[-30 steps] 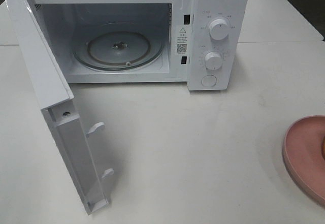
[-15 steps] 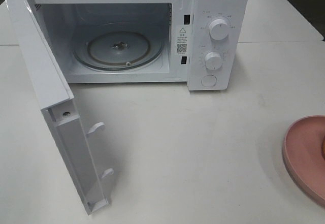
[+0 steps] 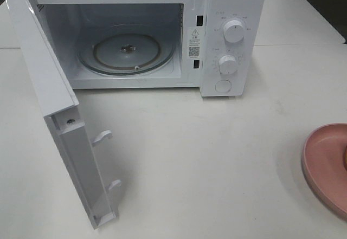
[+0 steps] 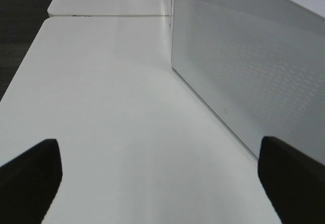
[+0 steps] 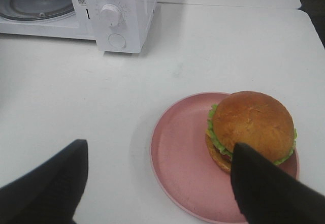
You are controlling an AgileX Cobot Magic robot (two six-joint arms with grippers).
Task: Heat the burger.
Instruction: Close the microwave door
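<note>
The burger [image 5: 251, 125], with a glossy brown bun, green lettuce and a dark patty, sits on a pink plate [image 5: 177, 153] in the right wrist view. My right gripper [image 5: 160, 153] hovers open on the near side of the plate, one dark finger [image 5: 269, 188] overlapping the burger's near edge in the picture, the other [image 5: 45, 183] off to the side. The white microwave [image 3: 227, 11] stands at the back with its door [image 3: 54, 98] swung wide open and the glass turntable [image 3: 127, 52] bare. My left gripper [image 4: 157, 158] is open over bare table beside the door's outer face [image 4: 254, 71].
In the high view the pink plate [image 3: 325, 166] lies at the right edge of the white table [image 3: 206, 152], and neither arm shows. Two knobs [image 3: 234, 31] and a round button are on the microwave's right panel. A seam between tabletops runs behind the oven.
</note>
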